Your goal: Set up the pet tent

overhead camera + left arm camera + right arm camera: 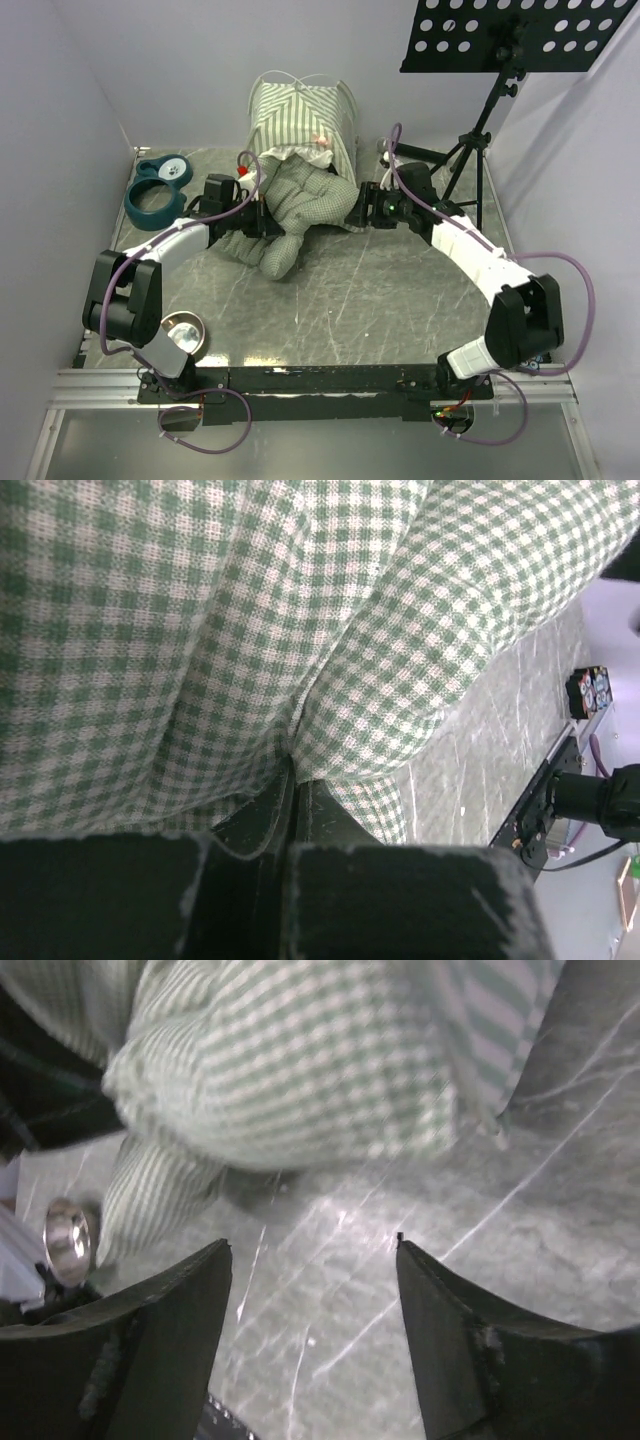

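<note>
Nearest, a steel bowl [183, 332] sits by the left arm's base. In the middle of the table [390, 300], the left gripper [293, 785] is closed tight, pinching a fold of the checked cushion [300, 205]. The right gripper [314, 1243] has its 2 fingers apart with nothing between them, just beside the cushion. Behind, the pet tent [300, 110] stands upright at the far edge, its opening touching the cushion.

Grey marbled table [400, 290] bears pet tent [300, 115], checked cushion [300, 205], seemingly teal feeder [158, 190].
</note>
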`<state>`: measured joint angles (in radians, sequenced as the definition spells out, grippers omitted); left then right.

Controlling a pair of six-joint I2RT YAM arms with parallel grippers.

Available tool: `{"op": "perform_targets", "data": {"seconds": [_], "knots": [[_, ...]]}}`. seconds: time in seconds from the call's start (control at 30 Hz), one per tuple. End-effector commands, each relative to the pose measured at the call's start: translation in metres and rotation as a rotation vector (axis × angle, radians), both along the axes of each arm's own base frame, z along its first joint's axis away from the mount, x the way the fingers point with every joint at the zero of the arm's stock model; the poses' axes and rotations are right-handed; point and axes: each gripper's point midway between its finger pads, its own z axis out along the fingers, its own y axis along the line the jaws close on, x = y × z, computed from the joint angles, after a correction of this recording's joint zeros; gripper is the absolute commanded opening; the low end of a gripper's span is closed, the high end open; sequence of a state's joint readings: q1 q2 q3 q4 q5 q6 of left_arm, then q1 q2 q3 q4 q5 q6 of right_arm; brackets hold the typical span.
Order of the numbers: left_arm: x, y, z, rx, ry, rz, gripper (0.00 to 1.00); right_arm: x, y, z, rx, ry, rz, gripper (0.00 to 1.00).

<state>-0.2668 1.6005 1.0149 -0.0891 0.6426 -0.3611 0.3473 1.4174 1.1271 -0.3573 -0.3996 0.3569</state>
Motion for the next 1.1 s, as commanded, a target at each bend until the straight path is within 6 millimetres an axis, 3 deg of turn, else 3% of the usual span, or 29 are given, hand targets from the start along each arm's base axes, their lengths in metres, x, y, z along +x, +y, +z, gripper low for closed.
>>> {"op": "perform_targets", "data": {"seconds": [0.0,0.07,0.17,0.23,0.37,0.53,0.63,0.7,0.77,0.83,0.9,0.97,1.07], "knots": [[0.019,-0.005,0.033,-0.045,-0.107,-0.008,0.01,0.049,0.017,0.028,0.098,-0.138,-0.051,0.67],[0.019,-0.005,0.034,-0.044,-0.109,-0.009,0.01,0.068,0.029,0.039,0.117,-0.188,-0.044,0.64],[0.018,-0.005,0.035,-0.047,-0.109,-0.018,0.01,0.085,0.049,0.057,0.113,-0.301,-0.007,0.4],[0.016,-0.008,0.037,-0.056,-0.112,-0.036,0.01,0.092,0.069,0.063,0.065,-0.361,0.04,0.18],[0.014,-0.011,0.041,-0.066,-0.123,-0.059,0.01,0.109,0.108,0.065,-0.086,-0.508,0.091,0.0],[0.018,-0.015,0.044,-0.071,-0.122,-0.072,0.01,0.147,0.127,0.038,-0.241,-0.532,0.052,0.0],[0.024,-0.014,0.051,-0.077,-0.138,-0.068,0.01,0.169,0.117,0.01,-0.373,-0.55,0.018,0.03],[0.028,-0.014,0.055,-0.088,-0.142,-0.059,0.01,0.175,0.112,-0.009,-0.444,-0.573,0.031,0.09],[0.034,-0.011,0.059,-0.101,-0.14,-0.041,0.01,0.175,0.105,-0.027,-0.488,-0.555,0.041,0.22],[0.042,-0.007,0.06,-0.114,-0.135,-0.023,0.01,0.168,0.103,-0.034,-0.494,-0.528,0.064,0.37],[0.052,-0.003,0.058,-0.125,-0.118,0.001,0.01,0.152,0.108,-0.029,-0.444,-0.508,0.121,0.47],[0.068,-0.003,0.061,-0.143,-0.128,0.019,0.01,0.121,0.125,-0.018,-0.333,-0.498,0.272,0.56],[0.093,-0.005,0.063,-0.179,-0.122,0.053,0.01,0.069,0.142,-0.001,-0.227,-0.477,0.489,0.62]]}}
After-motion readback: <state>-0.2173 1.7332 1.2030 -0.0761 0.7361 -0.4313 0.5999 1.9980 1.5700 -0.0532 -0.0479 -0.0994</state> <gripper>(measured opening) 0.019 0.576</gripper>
